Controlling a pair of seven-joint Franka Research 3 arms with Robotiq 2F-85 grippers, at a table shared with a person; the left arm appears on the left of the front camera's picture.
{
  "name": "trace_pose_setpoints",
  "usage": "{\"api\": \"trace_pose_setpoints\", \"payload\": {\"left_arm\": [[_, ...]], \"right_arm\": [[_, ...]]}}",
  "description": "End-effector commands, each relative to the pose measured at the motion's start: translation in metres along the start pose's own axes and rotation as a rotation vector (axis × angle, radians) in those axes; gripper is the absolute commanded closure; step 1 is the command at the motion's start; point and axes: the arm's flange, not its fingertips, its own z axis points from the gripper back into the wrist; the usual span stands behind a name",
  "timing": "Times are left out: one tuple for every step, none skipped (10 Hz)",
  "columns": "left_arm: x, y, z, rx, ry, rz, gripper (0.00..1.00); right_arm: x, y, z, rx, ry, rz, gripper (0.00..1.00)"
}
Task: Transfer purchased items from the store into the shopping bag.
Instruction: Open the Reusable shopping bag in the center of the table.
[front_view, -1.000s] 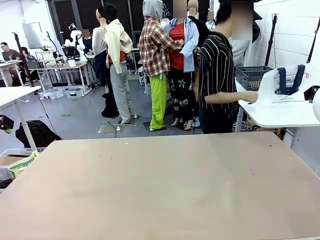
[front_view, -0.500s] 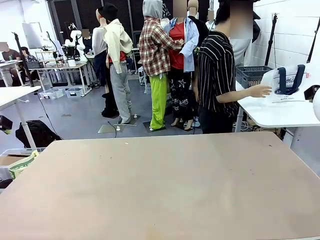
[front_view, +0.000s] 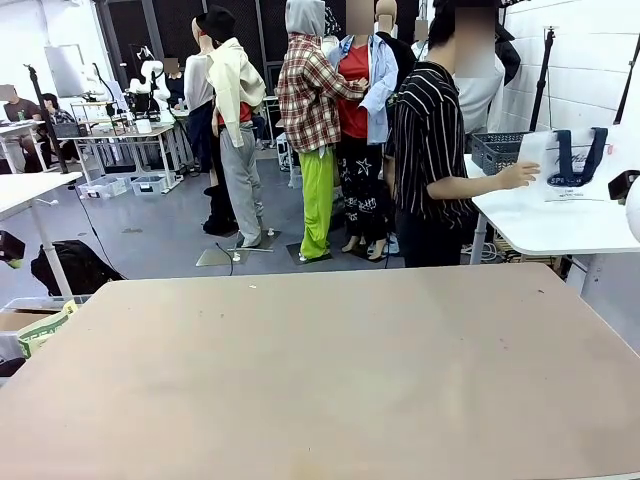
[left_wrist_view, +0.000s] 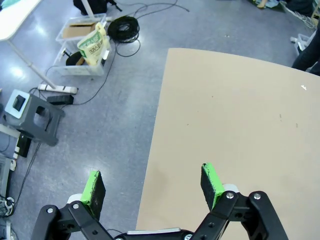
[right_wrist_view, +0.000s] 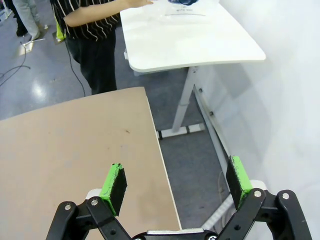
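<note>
The shopping bag (front_view: 572, 160), translucent white with dark blue handles, stands on a white side table (front_view: 550, 228) at the far right. A person in a striped shirt has a hand (front_view: 520, 176) on its left edge. The store (front_view: 500, 150), a dark lattice basket, sits just behind that hand. The purchased items are out of view. My left gripper (left_wrist_view: 152, 186) is open above the left edge of the tan table (left_wrist_view: 235, 110), holding nothing. My right gripper (right_wrist_view: 175, 181) is open above the tan table's right edge (right_wrist_view: 155, 135). Beyond it, the shopping bag (right_wrist_view: 187, 4) sits at the top of the right wrist view.
A gap of floor separates the tan table (front_view: 320, 370) from the white side table (right_wrist_view: 190, 40), whose legs (right_wrist_view: 185, 110) stand in it. A white wall (right_wrist_view: 280, 75) runs along the right. On the floor to the left lie a clear bin (left_wrist_view: 80, 47), cables (left_wrist_view: 124, 27) and a grey stool (left_wrist_view: 35, 115).
The person's hand moved from the side table's edge up onto the shopping bag's left side, and the bag's left part now stands higher and narrower. Neither gripper has changed.
</note>
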Motion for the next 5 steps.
{"api": "trace_pose_setpoints", "payload": {"left_arm": [[-0.0005, 0.0009, -0.0002, 0.009, 0.005, -0.017, 0.0], [-0.0005, 0.0009, -0.0002, 0.009, 0.005, -0.017, 0.0], [-0.0005, 0.0009, -0.0002, 0.009, 0.005, -0.017, 0.0], [-0.0005, 0.0009, -0.0002, 0.009, 0.005, -0.017, 0.0], [-0.0005, 0.0009, -0.0002, 0.009, 0.005, -0.017, 0.0]], "right_arm": [[-0.0011, 0.0002, 0.0004, -0.001, 0.005, 0.016, 0.0], [-0.0011, 0.0002, 0.0004, -0.001, 0.005, 0.016, 0.0], [-0.0011, 0.0002, 0.0004, -0.001, 0.005, 0.016, 0.0], [-0.0011, 0.0002, 0.0004, -0.001, 0.005, 0.016, 0.0], [-0.0011, 0.0002, 0.0004, -0.001, 0.005, 0.016, 0.0]]}}
